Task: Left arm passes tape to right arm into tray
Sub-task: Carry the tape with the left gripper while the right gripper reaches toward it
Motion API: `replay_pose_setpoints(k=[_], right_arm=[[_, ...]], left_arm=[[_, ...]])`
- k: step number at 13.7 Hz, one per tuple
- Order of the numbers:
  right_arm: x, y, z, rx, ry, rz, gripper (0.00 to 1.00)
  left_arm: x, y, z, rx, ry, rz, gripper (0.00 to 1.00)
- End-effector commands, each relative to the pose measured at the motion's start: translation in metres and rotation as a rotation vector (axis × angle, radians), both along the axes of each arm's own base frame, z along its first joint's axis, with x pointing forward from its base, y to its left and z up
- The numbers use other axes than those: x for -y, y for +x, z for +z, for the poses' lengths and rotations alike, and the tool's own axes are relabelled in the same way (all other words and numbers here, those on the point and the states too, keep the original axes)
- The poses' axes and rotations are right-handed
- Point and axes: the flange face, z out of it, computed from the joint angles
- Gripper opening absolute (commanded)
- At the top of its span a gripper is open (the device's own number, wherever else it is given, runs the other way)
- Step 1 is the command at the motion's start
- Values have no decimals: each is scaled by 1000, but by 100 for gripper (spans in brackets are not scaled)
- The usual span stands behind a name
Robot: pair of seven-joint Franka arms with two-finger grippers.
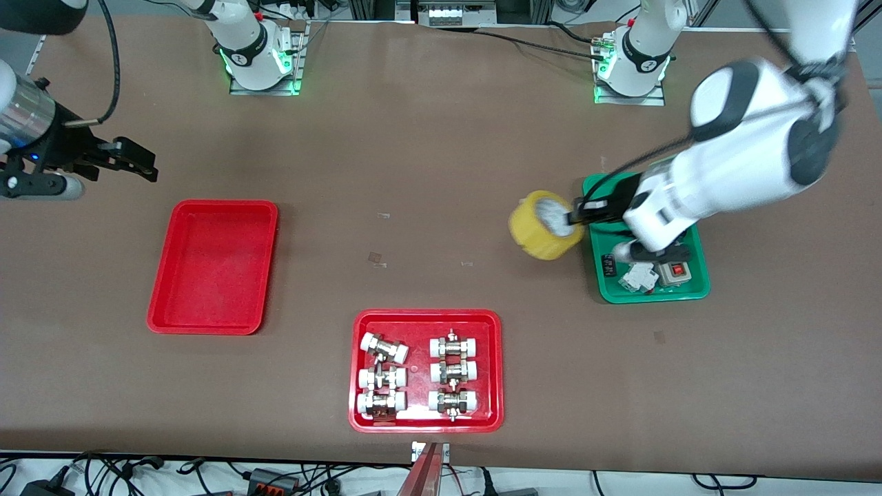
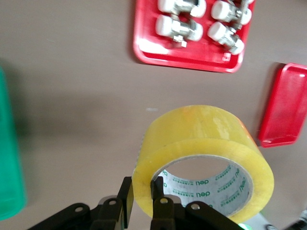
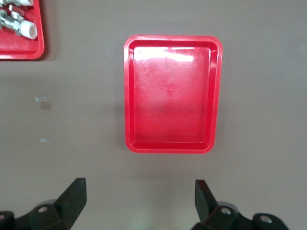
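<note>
The yellow tape roll (image 1: pixel 544 224) hangs in the air over bare table beside the green tray (image 1: pixel 696 289). My left gripper (image 1: pixel 573 215) is shut on its wall, one finger inside the white core and one outside, as the left wrist view shows: tape (image 2: pixel 206 139), gripper (image 2: pixel 142 191). My right gripper (image 1: pixel 141 165) is open and empty, up over the table by the plain red tray (image 1: pixel 210 265), at the right arm's end. In the right wrist view the red tray (image 3: pixel 170 93) lies ahead of the open gripper (image 3: pixel 140 189).
A second red tray (image 1: pixel 426 420) with several metal-and-white pipe fittings lies near the front edge, also in the left wrist view (image 2: pixel 189 52). The green tray holds small electrical parts under the left arm. Small tape scraps (image 1: pixel 375 258) mark the table's middle.
</note>
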Motion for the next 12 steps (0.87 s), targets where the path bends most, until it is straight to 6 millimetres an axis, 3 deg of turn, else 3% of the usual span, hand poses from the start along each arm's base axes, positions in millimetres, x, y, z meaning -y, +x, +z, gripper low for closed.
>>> replay_pose_setpoints(k=[1,4,6,7,8,10,12], right_arm=[[-6,-5,-3,-35,41,14,100],[-17,-3,-15,-82,137,23,100],[-28,3,-25,-106,250,40,100],[-37,7,-27,-106,326,41,100],[-44,12,-33,-112,400,35,100],[-70,25,-43,-79,519,27,100],[-117,38,-59,-36,603,38,100]], left_arm=[[58,8,-28,-79,-117,97,0],[118,-6,-39,-123,-152,187,0],[153,-14,-51,-174,-145,330,0],[161,-13,-59,-213,-145,413,0],[182,-16,-56,-235,-159,470,0],[206,-23,-54,-281,-160,534,0],[213,-28,-54,-304,-160,545,0]])
